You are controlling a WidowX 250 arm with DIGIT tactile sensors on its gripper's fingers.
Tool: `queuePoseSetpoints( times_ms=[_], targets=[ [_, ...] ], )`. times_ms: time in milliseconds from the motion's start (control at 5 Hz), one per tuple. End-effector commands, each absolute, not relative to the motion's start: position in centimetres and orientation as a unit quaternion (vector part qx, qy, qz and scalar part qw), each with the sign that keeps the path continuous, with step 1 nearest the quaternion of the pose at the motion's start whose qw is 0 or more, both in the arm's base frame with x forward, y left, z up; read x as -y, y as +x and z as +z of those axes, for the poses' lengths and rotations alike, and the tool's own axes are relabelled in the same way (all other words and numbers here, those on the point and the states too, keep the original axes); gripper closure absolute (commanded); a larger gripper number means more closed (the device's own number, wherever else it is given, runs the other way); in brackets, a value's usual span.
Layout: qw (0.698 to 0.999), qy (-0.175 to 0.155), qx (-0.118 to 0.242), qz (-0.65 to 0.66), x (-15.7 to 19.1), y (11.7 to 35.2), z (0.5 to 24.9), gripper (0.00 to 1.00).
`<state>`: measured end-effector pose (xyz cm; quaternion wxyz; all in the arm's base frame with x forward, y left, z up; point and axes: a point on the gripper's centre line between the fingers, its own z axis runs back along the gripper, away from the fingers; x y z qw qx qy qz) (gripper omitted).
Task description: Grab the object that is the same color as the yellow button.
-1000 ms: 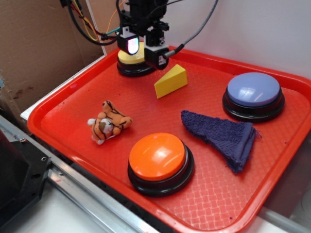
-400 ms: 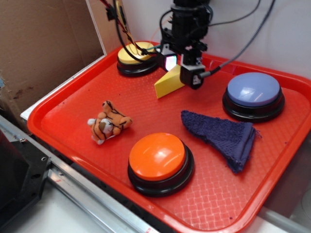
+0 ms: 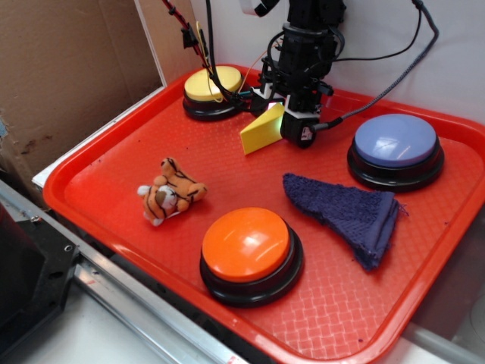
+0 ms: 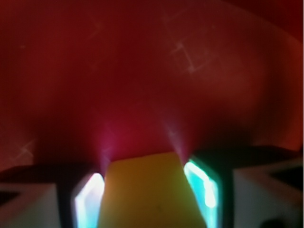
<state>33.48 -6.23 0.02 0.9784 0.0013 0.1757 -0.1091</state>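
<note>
The object, a small yellow wedge [image 3: 256, 133], lies on the red tray [image 3: 106, 163] at the back centre. My gripper [image 3: 282, 121] is lowered over its right end and stands open, one finger on each side. In the wrist view the wedge [image 4: 152, 194] fills the gap between the glowing pads [image 4: 88, 202], close to both. The yellow button [image 3: 213, 83] stands at the back left, just left of the gripper.
A tiger plush [image 3: 170, 193] lies at the left of the tray. An orange button [image 3: 246, 244] stands at the front, a blue-lavender button [image 3: 395, 140] at the right, and a folded dark blue cloth [image 3: 348, 212] between them. Cardboard stands at the left, a white wall behind.
The gripper has moved right from over the yellow button to the wedge and has come down around it. The wedge has stayed in place.
</note>
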Motion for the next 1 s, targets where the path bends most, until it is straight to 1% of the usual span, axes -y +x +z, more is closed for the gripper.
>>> queuePoseSetpoints(
  times_ms=[0, 200, 400, 600, 800],
  targets=[
    [0.989, -0.012, -0.111, -0.095, 5.0, 31.6, 5.9, 1.00],
    [0.995, -0.026, -0.068, -0.067, 4.1, 30.2, 10.8, 1.00],
    [0.996, -0.032, -0.061, -0.060, 3.6, 30.0, 11.4, 1.00],
    [0.995, -0.027, -0.069, -0.061, 3.8, 30.0, 10.9, 1.00],
    [0.999, 0.017, -0.033, -0.015, 4.1, 28.2, 14.0, 1.00]
  ],
)
